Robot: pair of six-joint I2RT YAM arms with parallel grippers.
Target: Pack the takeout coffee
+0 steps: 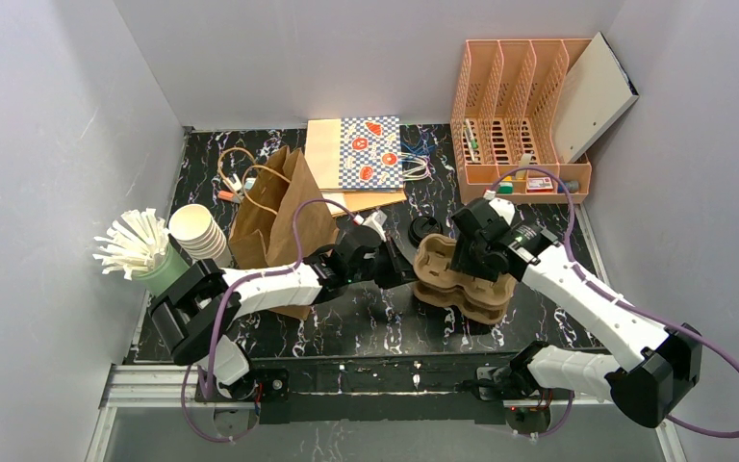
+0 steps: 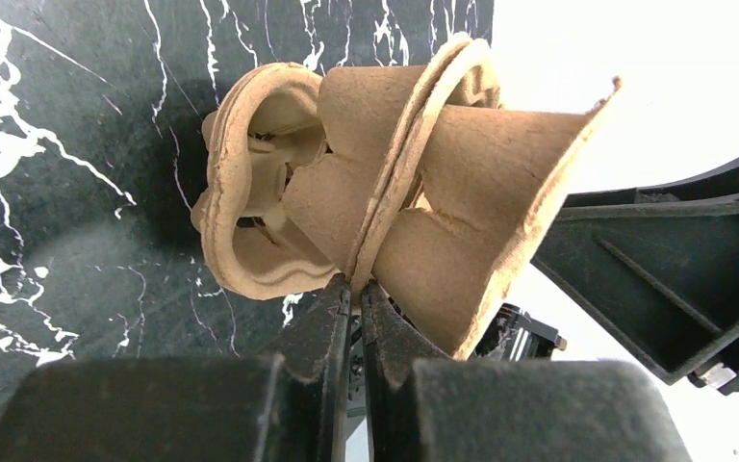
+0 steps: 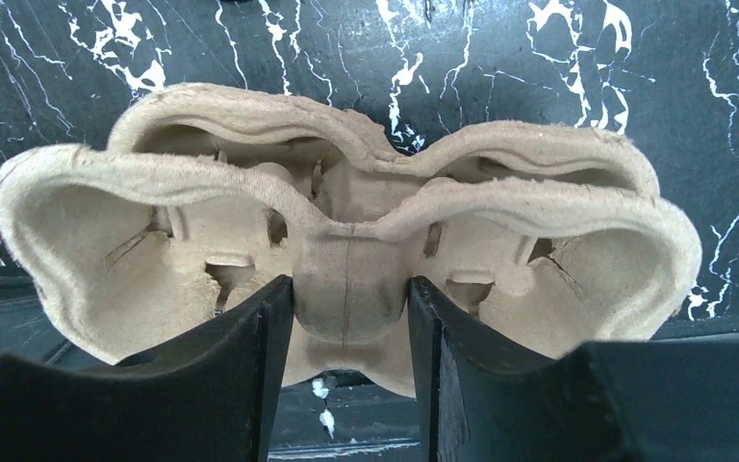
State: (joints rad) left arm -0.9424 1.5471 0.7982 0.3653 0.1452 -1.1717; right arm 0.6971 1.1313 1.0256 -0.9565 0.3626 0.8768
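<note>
1. Left pincer [image 2: 356,289] is shut tight, its black fingers nipping the thin rim of the stack of brown moulded-pulp cup carriers [image 1: 462,279], which sits at mid-table between the two arms.
2. Right pincer [image 3: 349,303] stands at a middling width, jaws on both sides of the narrow centre waist of the nearer carrier, but does not yet hold it.
3. At least two carriers lie nested. Whether both pincers are at the same one cannot be told.
4. The takeout coffee is not plainly in view. A small black-topped object [image 1: 373,222] just beyond the left wrist may be one lidded paper cup, and no second cup can be made out.
5. A brown paper bag [image 1: 274,202] stands open on the far left of the stack.
6. Judged step: freeing one carrier from the stack, so packing has hardly begun.
7. Recommended method: one pincer anchors the lower carrier while the other draws the upper one straight along the nesting line, without twisting.
8. Risk: the pulp rim is thin and may tear or crease under a sideways pull.
9. Once free, the carrier should go down flat, wells upward, near the cups.
</note>
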